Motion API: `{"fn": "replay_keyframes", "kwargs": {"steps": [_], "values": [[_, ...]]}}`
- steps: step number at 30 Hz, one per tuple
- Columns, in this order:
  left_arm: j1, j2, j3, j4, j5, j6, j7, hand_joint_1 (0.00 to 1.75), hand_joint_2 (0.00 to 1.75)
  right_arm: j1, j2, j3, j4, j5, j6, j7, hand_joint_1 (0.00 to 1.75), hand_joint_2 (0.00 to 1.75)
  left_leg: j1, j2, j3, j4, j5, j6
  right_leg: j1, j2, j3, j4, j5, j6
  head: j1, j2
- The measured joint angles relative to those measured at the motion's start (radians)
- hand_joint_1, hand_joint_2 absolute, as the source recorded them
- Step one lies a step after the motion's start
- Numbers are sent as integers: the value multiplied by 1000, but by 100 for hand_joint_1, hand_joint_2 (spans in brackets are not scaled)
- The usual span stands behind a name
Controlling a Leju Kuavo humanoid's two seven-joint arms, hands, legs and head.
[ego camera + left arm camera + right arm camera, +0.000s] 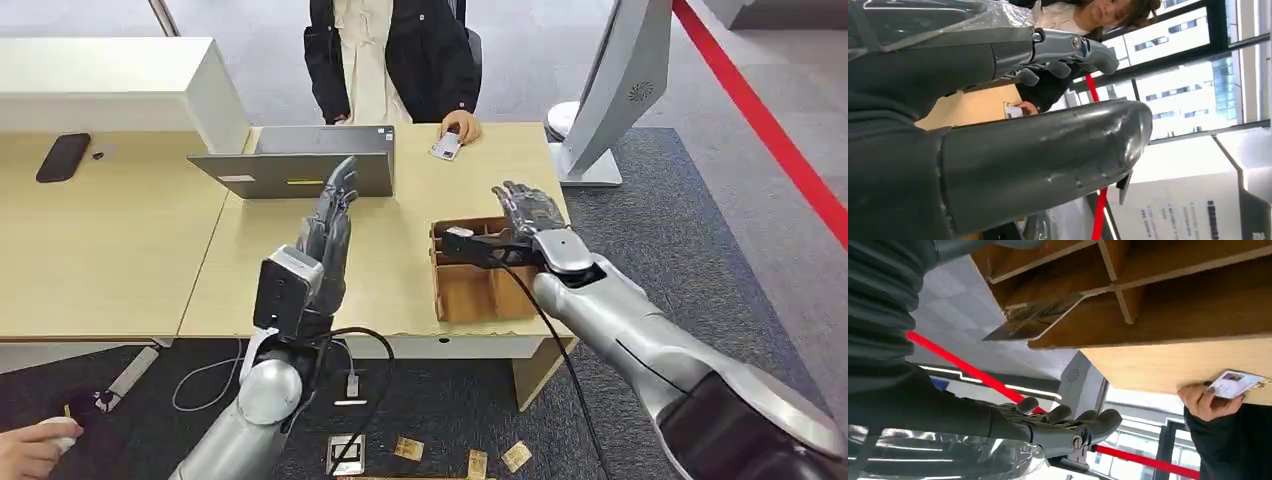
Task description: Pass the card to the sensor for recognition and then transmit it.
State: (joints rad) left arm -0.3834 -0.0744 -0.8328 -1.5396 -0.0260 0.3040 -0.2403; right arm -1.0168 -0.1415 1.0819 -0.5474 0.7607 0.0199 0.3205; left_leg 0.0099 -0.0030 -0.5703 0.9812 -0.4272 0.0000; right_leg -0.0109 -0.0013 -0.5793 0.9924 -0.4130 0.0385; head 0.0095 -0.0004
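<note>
Under right wrist, person's hand on card

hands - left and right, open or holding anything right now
Left hand: open, fingers extended, holding nothing.
Right hand: open, fingers apart above the wooden box, holding nothing.

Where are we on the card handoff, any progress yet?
Early. Nothing looks done: the card lies at the far table edge under the person's hand. The left hand and right hand are raised over the table, fingers apart, holding nothing. Taking the card, presenting it to a sensor and passing it on remain.
</note>
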Motion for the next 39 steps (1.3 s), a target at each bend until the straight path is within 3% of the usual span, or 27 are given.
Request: {"fn": "replay_keyframes", "kwargs": {"steps": [10,32,33,34,35,39], "values": [[4,2,1,-2,-13,6,18,0,0,1,-5,1,6,48,-16,110,0,175,0,0,0,0,0,0,0,0,0,0,0,0,0,0],[5,2,2,-2,-14,30,16,0,0,-6,-15,0,10,68,-24,131,0,175,0,0,0,0,0,0,0,0,0,0,0,0,0,0],[5,2,2,-2,-14,30,16,0,0,-6,-16,0,10,68,-24,131,9,175,0,0,0,0,0,0,0,0,0,0,0,0,0,0],[5,2,2,-2,-14,30,16,0,0,-7,-16,0,10,68,-24,131,164,175,0,0,0,0,0,0,0,0,0,0,0,0,0,0],[5,2,2,-2,-14,30,16,0,0,-7,-16,0,10,68,-24,131,175,175,0,0,0,0,0,0,0,0,0,0,0,0,0,0],[5,2,2,-2,-14,30,15,0,0,-7,-16,0,10,68,-40,124,175,175,0,0,0,0,0,0,0,0,0,0,0,0,0,0]]}}
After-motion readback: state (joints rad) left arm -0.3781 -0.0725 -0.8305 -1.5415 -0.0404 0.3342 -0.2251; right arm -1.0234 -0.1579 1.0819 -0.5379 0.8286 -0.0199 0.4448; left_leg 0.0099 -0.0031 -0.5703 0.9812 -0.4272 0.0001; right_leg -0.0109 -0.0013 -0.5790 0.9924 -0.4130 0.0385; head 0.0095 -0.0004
